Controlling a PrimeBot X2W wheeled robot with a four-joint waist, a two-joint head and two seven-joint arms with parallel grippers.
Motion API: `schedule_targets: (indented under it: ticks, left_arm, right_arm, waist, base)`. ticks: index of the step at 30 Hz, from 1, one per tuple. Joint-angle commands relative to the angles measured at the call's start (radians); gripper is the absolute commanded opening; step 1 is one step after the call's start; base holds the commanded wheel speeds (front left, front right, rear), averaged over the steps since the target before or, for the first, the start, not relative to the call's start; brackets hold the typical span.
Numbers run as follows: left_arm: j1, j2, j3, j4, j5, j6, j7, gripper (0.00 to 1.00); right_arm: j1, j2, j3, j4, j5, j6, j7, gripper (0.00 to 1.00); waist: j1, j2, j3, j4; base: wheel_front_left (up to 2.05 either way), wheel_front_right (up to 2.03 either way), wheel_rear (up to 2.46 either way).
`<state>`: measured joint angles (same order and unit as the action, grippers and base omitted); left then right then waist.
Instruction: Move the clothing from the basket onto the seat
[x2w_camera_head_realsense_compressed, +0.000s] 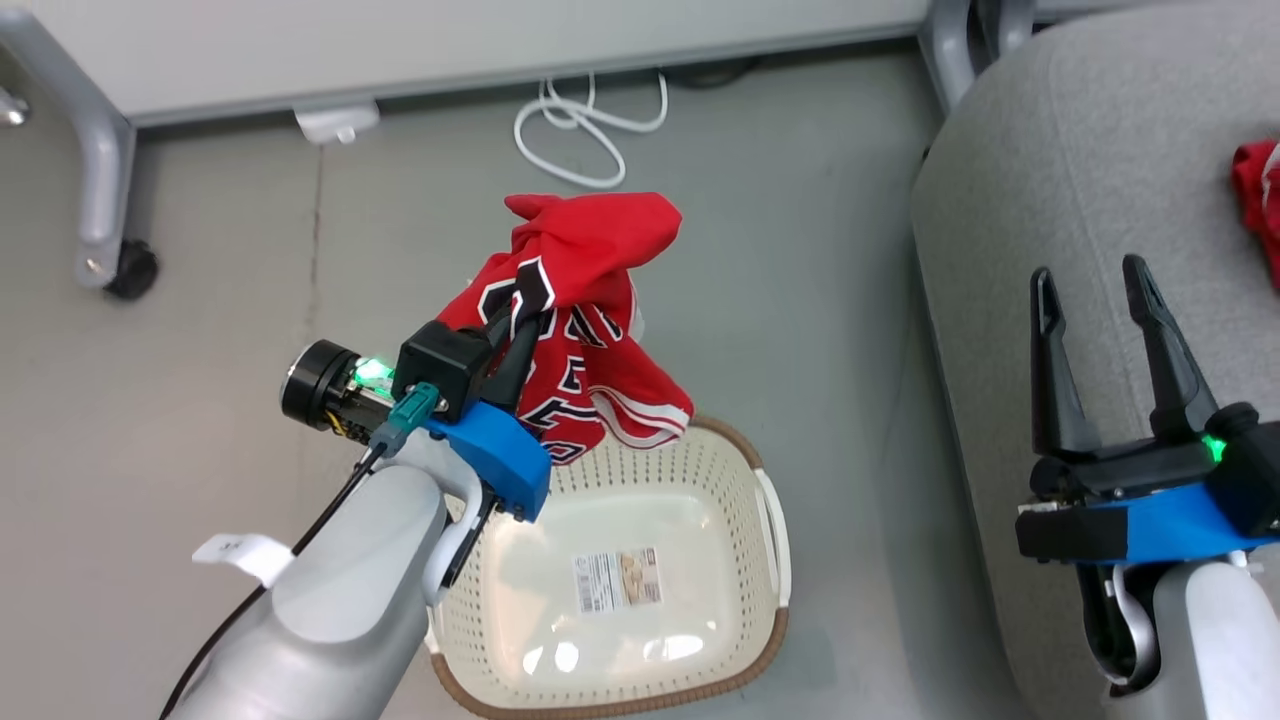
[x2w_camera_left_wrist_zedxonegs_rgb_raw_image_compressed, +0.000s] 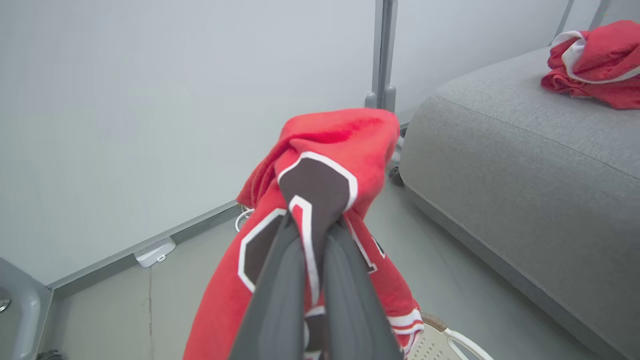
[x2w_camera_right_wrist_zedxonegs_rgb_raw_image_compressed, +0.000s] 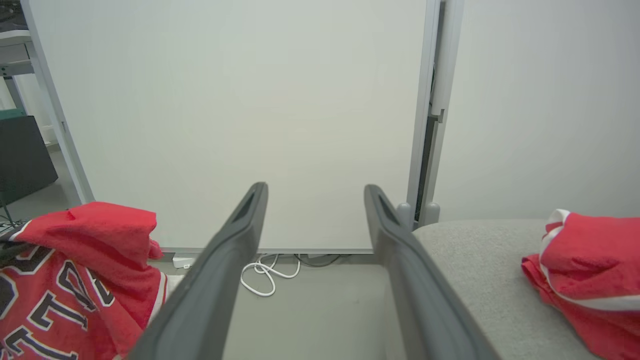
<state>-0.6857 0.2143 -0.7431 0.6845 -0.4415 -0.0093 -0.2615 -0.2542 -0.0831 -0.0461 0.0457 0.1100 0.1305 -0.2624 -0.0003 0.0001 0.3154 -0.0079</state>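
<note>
Now left gripper (x2w_camera_head_realsense_compressed: 518, 330) pinches red jersey (x2w_camera_head_realsense_compressed: 590, 250) above basket (x2w_camera_head_realsense_compressed: 770, 520); right gripper (x2w_camera_head_realsense_compressed: 1088, 275) stands wide.

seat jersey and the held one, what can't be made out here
Seat jersey: head view, cut off by the right edge; its folds hide any numerals.
Held jersey: bunched in the left gripper, lettering only partly readable.
Label in the basket: head view, print too small.

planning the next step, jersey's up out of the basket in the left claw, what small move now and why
Probably swing the left claw rightward toward the rounded light grey fabric seat. It is shut on the red soft-fabric jersey, which hangs above the cream perforated plastic basket, not yet over the seat.
</note>
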Motion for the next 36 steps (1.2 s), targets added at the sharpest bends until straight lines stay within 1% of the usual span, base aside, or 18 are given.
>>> schedule_targets:
  ticks: [1,5,10,16,23,31,36]
  left_arm:
    - [0.020,0.003,0.022,-0.030,0.015,0.003,-0.005,0.00]
    - [0.064,-0.006,0.084,-0.125,0.050,0.001,-0.005,0.00]
    - [0.104,-0.031,0.149,-0.232,0.080,-0.017,-0.005,0.00]
    - [0.121,-0.058,0.173,-0.315,0.118,-0.054,-0.005,0.00]
    - [0.099,-0.085,0.162,-0.370,0.137,-0.084,-0.005,0.00]
    - [0.083,-0.087,0.153,-0.369,0.157,-0.094,-0.005,0.00]
    - [0.090,-0.089,0.162,-0.369,0.162,-0.097,-0.005,0.00]
  right_arm:
    - [0.018,0.003,-0.001,0.004,0.007,0.000,-0.004,1.00]
    - [0.042,0.006,0.004,0.017,0.010,0.000,-0.004,1.00]
    - [0.069,0.012,0.014,0.031,0.015,0.000,-0.004,1.00]
    - [0.097,0.020,0.022,0.046,0.019,0.000,-0.004,1.00]
    - [0.116,0.026,0.028,0.052,0.022,0.000,-0.004,1.00]
    - [0.114,0.030,0.038,0.049,0.023,0.001,-0.004,1.00]
    - [0.084,0.016,0.088,0.031,0.015,0.001,-0.004,1.00]
  waist:
    - [0.0003,-0.0001,-0.054,0.008]
    - [0.0003,-0.0001,-0.110,0.010]
    - [0.0003,-0.0001,-0.171,0.011]
    - [0.0003,-0.0001,-0.228,0.013]
    - [0.0003,-0.0001,-0.257,0.014]
    - [0.0003,-0.0001,-0.261,0.011]
    - [0.0003,-0.0001,-0.257,0.008]
  base:
    - [0.00,0.00,0.00]
    - [0.00,0.00,0.00]
    - [0.00,0.00,0.00]
    - [0.00,0.00,0.00]
    - [0.00,0.00,0.00]
    - [0.00,0.00,0.00]
    - [0.00,0.00,0.00]
